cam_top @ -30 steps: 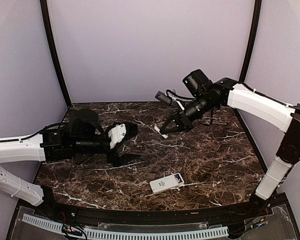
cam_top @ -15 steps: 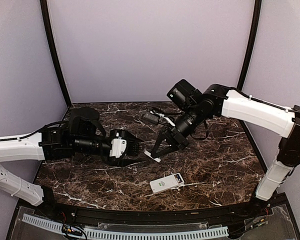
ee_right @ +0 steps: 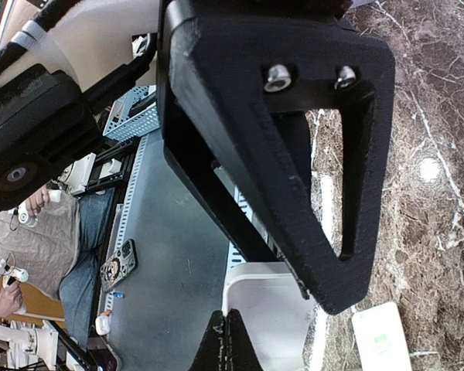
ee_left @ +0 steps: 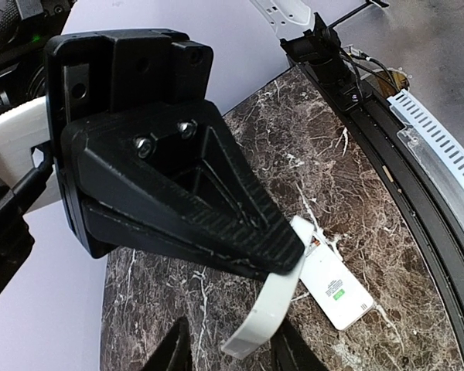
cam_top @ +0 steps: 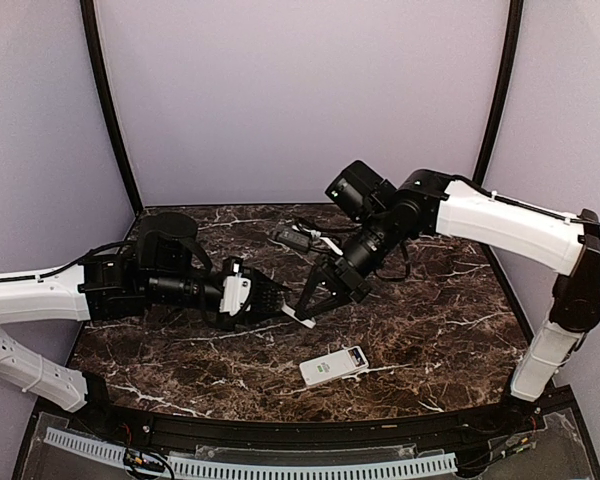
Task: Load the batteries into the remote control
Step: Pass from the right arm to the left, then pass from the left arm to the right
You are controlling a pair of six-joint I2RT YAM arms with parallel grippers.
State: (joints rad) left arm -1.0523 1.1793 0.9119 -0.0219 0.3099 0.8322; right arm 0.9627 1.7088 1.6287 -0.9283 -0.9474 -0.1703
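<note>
Right tool (cam_top: 308, 306): ribbed black fingers pinched on a thin, curved white plastic strip (ee_left: 267, 309). Left tool (ee_left: 233, 352): partly open around the strip's end, gripping nothing. The flat white remote control (cam_top: 334, 366) lies nearer, on the veined brown marble tabletop (cam_top: 440, 320).

**Pinch point and remote control only partly seen**

In the left wrist view, the right gripper (ee_left: 290, 259) fills the middle of the frame. It covers the upper end of the white strip (ee_left: 264, 313) and one end of the remote control (ee_left: 336, 287). The left gripper (ee_left: 230, 354) shows only two fingertips, cut off by the bottom edge.

In the right wrist view, the remote control sits in the lower right corner, sliced by the bottom edge. The white strip runs off that edge too, partly behind black fingers. A person (ee_right: 31, 239) at the lower left is cropped by the left edge.

From the top camera, the remote control's buttons are too small to tell. The left arm (cam_top: 30, 300) leaves the frame's left edge.
</note>
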